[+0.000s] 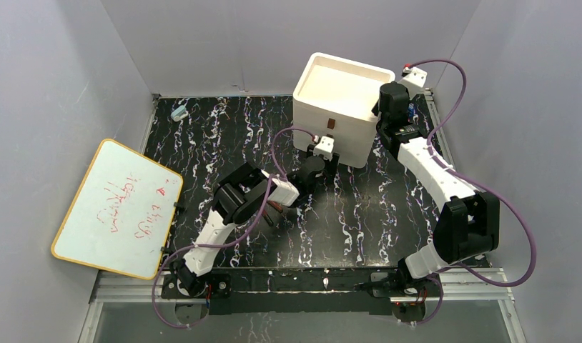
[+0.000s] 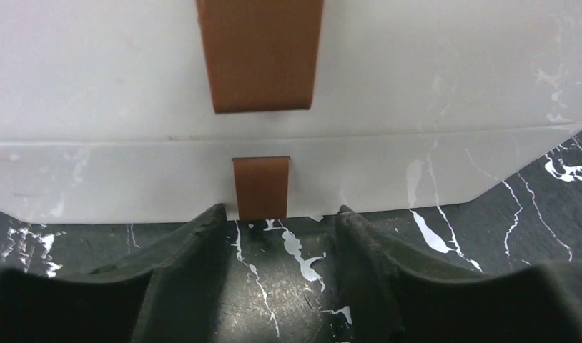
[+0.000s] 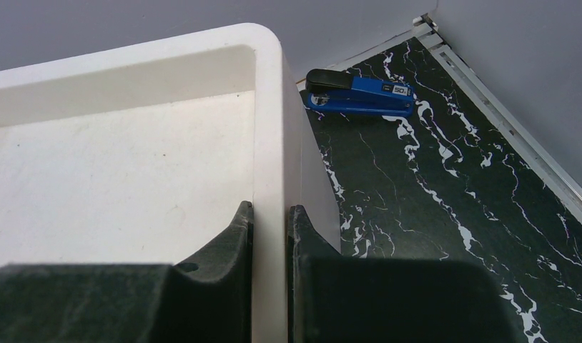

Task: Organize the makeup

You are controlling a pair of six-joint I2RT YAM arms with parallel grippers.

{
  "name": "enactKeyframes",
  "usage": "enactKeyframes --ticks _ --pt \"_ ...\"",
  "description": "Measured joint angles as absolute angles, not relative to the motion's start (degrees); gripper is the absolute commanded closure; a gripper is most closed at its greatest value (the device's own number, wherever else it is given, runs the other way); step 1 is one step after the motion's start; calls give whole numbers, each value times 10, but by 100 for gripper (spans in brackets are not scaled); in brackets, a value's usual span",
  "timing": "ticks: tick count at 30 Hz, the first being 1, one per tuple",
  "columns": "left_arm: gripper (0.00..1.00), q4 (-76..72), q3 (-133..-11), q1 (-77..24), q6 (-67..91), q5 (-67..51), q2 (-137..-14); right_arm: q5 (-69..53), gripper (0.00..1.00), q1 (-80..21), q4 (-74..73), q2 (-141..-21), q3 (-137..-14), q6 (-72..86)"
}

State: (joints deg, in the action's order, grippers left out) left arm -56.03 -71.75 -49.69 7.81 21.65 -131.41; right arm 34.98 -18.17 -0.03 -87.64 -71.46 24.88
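Note:
Some slim makeup items show partly under my left arm. The white drawer box [image 1: 339,89] stands at the back right. My right gripper [image 1: 386,107] is shut on the box's right top rim, one finger inside and one outside the wall [image 3: 270,211]. The box's shallow top tray [image 3: 131,164] looks bare. My left gripper [image 1: 324,161] is open and empty, low on the table at the box's front [image 2: 279,214]. Its fingertips [image 2: 215,214] stand either side of the bottom drawer's brown handle [image 2: 261,187], close to the front. A larger brown handle [image 2: 259,53] hangs above it. The drawers look closed.
A blue stapler [image 3: 359,93] lies to the right of the box near the back right corner. A small light-blue object [image 1: 179,112] sits at the back left. A whiteboard with red writing [image 1: 120,207] leans at the left edge. Grey walls enclose the black marbled table [image 1: 374,214].

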Motion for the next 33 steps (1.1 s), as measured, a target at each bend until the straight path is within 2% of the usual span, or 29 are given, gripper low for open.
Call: enactKeyframes --ticks 2,6,10,14,17,18,20,22,24,25,28,30,33 --pt "71 -552 -723 -497 80 219 -1319 350 99 -182 0 -876 -715 248" --pt "77 -540 -730 -496 79 225 -1323 350 99 -182 0 -876 -715 248" --pt "93 -535 -731 -496 79 230 -1324 350 99 -182 0 -877 -715 246" --pt "100 -533 -731 -494 76 232 -1324 349 99 -182 0 -877 -715 246" --pt "100 -531 -731 -494 75 232 -1323 349 99 -182 0 -877 -715 246" --pt "95 -531 -731 -494 75 231 -1322 349 99 -182 0 -877 -715 245" --pt "72 -531 -730 -493 76 230 -1322 349 99 -182 0 -878 -715 244" --pt "56 -531 -727 -493 78 224 -1319 350 99 -183 0 -878 -715 243" --pt "45 -533 -725 -492 85 219 -1314 350 99 -183 0 -879 -715 241" --pt "43 -533 -724 -492 87 217 -1310 350 99 -183 0 -879 -716 240" --pt "42 -536 -718 -492 95 215 -1297 350 99 -183 0 -879 -716 239" --pt "45 -538 -718 -492 96 215 -1294 350 99 -183 -1 -880 -717 238" --pt "61 -539 -717 -492 97 216 -1289 351 99 -184 -4 -881 -720 237"
